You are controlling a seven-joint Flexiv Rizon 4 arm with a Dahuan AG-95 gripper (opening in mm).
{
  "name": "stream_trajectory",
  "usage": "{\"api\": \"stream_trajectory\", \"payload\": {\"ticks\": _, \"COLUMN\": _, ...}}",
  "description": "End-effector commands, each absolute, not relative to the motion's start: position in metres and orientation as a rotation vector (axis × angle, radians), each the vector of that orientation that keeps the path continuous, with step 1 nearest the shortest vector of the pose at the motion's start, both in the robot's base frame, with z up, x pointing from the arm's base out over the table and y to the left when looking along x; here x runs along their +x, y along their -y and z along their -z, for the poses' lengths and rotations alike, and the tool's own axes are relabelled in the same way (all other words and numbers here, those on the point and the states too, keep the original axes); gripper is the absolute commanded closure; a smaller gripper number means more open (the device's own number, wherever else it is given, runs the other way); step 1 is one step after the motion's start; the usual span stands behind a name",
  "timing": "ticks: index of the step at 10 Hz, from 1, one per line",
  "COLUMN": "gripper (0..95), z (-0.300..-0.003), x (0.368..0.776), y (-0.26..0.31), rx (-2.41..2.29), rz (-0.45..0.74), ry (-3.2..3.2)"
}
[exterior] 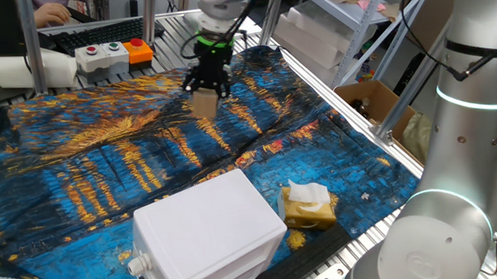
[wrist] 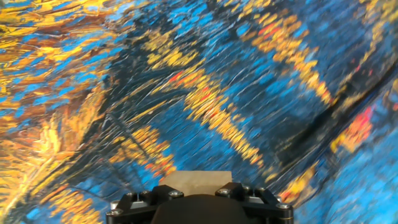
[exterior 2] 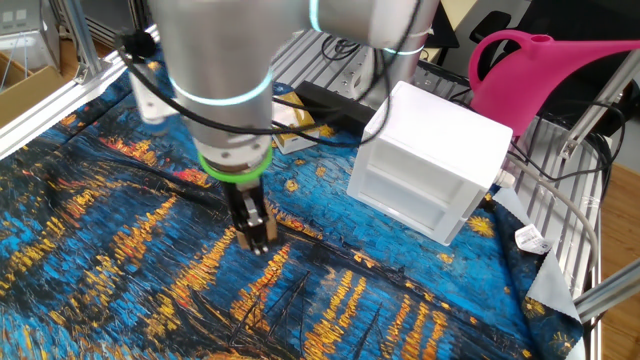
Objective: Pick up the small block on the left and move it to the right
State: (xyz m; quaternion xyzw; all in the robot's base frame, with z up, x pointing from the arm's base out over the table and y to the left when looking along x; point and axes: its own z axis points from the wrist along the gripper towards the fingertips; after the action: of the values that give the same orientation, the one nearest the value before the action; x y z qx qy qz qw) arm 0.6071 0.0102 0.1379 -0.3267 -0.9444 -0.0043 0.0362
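Claw (exterior: pixel 206 94) above the cloth (exterior: pixel 108 161), small block (exterior: pixel 204 104) between its fingers

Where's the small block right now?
The small block is clamped in the gripper, above the blue-and-orange cloth, on the far side from the white box.

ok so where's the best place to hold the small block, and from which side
Come from straight above and pinch two opposite flat side faces. The small block is a plain cube about as wide as the gripper, which already holds it this way, clear of the cloth.
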Motion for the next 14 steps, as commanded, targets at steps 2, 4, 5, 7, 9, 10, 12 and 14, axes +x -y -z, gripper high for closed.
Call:
{"api": "stream_trajectory", "payload": {"ticks": 2, "gripper": 95.0, "z": -0.1358, "x": 0.6173, "y": -0.0171, "rx": -1.014, "rz": 0.0, "ry": 2.856}}
{"api": "stream_trajectory", "payload": {"ticks": 4, "gripper": 95.0, "z": -0.1333, "x": 0.6217, "y": -0.0174, "rx": -1.039, "rz": -0.002, "ry": 2.846}}
{"api": "stream_trajectory", "payload": {"ticks": 5, "gripper": 95.0, "z": -0.1328, "x": 0.6214, "y": -0.0174, "rx": -1.065, "rz": -0.003, "ry": 2.838}}
{"api": "stream_trajectory", "payload": {"ticks": 7, "gripper": 95.0, "z": -0.1313, "x": 0.6195, "y": -0.0174, "rx": -1.079, "rz": -0.006, "ry": 2.835}}
{"api": "stream_trajectory", "payload": {"ticks": 9, "gripper": 57.0, "z": -0.1302, "x": 0.6176, "y": -0.0172, "rx": -1.094, "rz": -0.01, "ry": 2.828}}
{"api": "stream_trajectory", "payload": {"ticks": 10, "gripper": 38.0, "z": -0.1295, "x": 0.6161, "y": -0.0171, "rx": -1.104, "rz": -0.011, "ry": 2.823}}
{"api": "stream_trajectory", "payload": {"ticks": 12, "gripper": 38.0, "z": -0.1283, "x": 0.6132, "y": -0.0169, "rx": -1.1, "rz": -0.011, "ry": 2.824}}
{"api": "stream_trajectory", "payload": {"ticks": 14, "gripper": 19.0, "z": -0.1277, "x": 0.6119, "y": -0.0168, "rx": -1.09, "rz": -0.015, "ry": 2.829}}
